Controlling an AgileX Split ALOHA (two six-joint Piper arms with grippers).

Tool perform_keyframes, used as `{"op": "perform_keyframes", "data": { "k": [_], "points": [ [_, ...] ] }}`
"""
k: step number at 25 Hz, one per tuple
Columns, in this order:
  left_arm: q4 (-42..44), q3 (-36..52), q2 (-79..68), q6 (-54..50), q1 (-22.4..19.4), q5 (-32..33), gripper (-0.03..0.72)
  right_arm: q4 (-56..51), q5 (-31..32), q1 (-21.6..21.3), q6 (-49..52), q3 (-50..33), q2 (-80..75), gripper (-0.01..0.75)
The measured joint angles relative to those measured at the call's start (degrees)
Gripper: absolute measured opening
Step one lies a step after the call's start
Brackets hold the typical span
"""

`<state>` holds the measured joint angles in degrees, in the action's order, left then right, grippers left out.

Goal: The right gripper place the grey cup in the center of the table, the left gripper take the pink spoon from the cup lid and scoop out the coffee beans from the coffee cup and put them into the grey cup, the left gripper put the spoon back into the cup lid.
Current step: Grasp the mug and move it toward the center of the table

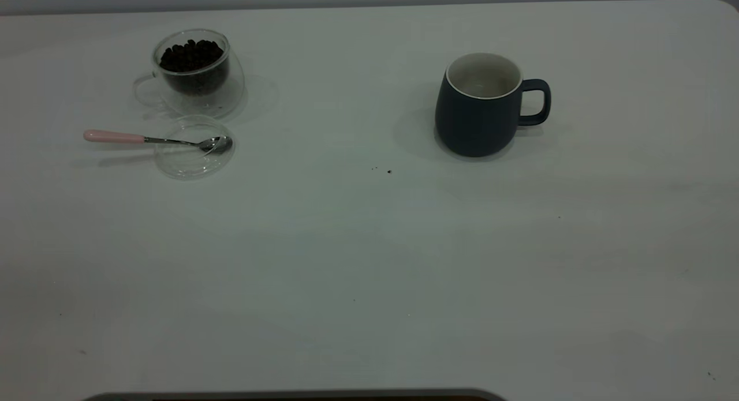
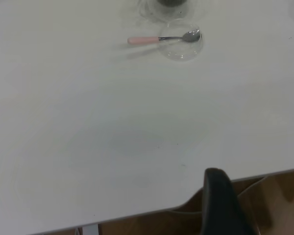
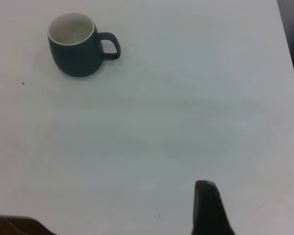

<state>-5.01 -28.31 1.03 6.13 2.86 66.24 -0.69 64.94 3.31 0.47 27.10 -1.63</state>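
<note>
The grey cup (image 1: 482, 109) stands upright at the table's (image 1: 369, 262) right of centre, handle to the right, empty; it also shows in the right wrist view (image 3: 77, 46). The coffee cup (image 1: 193, 69) holds the coffee beans (image 1: 191, 55) at the far left. In front of it lies the cup lid (image 1: 193, 150) with the pink spoon (image 1: 150, 139) resting in it, handle pointing left. The left wrist view shows the spoon (image 2: 159, 39) and lid (image 2: 182, 45) far off. The left gripper (image 2: 258, 188) is open over the table's near edge. The right gripper (image 3: 257, 196) is open, far from the mug. Neither shows in the exterior view.
A few dark specks (image 1: 388, 171) lie near the table's middle. The table's near edge (image 2: 137, 215) runs under the left gripper. The table's right edge (image 3: 289, 58) shows in the right wrist view. A dark strip (image 1: 288, 396) lies at the front edge.
</note>
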Motion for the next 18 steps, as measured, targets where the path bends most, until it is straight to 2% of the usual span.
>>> {"op": "perform_keyframes", "data": {
  "k": [18],
  "points": [
    [0.0, 0.0, 0.0, 0.0, 0.0, 0.0, 0.445, 0.0, -0.41, 0.0, 0.0, 0.0, 0.0, 0.486]
  ]
}}
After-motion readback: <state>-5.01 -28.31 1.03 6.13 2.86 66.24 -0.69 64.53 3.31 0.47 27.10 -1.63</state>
